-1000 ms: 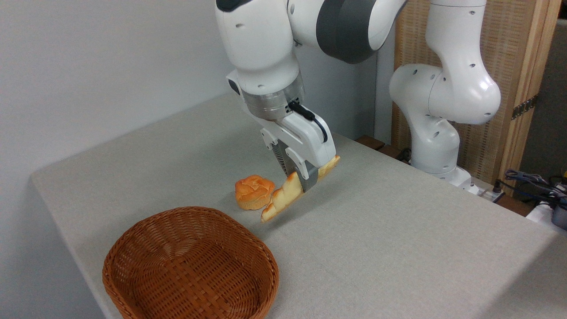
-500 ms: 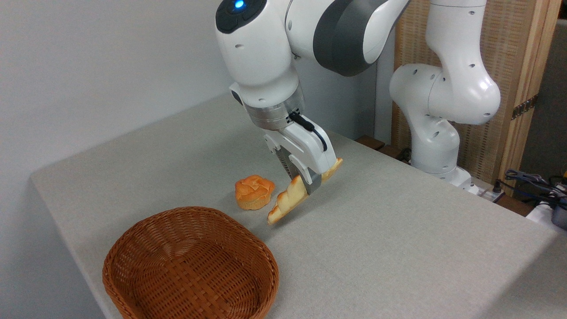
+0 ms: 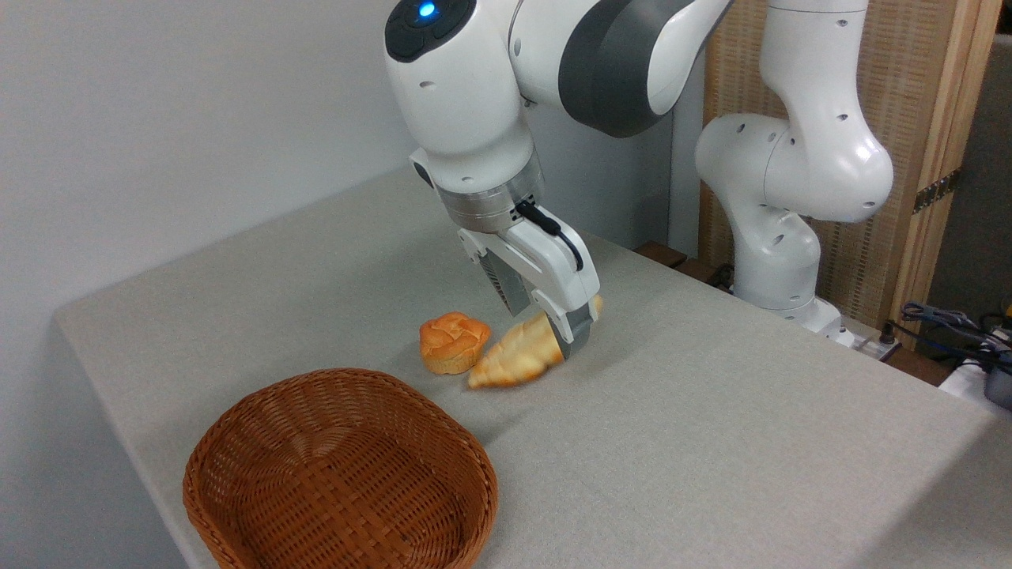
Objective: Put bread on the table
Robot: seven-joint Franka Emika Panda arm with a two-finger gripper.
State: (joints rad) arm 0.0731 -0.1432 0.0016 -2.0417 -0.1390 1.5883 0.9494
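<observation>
The bread [image 3: 515, 360], a long pale golden loaf, looks motion-blurred and lies low on the grey-beige table [image 3: 711, 427]. Its near tip is beside the small orange bun [image 3: 452, 341]. Its far tip shows behind the gripper's right finger. My gripper [image 3: 547, 332] stands over the loaf's far half with its fingers spread apart, open. The loaf still lies between the fingers [image 3: 578, 336]; whether they touch it I cannot tell.
A brown wicker basket [image 3: 237, 427] with nothing inside sits at the table's near left corner. The arm's white base [image 3: 779, 269] stands at the back right, with cables [image 3: 949, 328] beyond the table's right edge. A wall runs along the left.
The gripper has gone from shut on the bread to open. The loaf, held tilted above the table before, has dropped onto the table beside the bun.
</observation>
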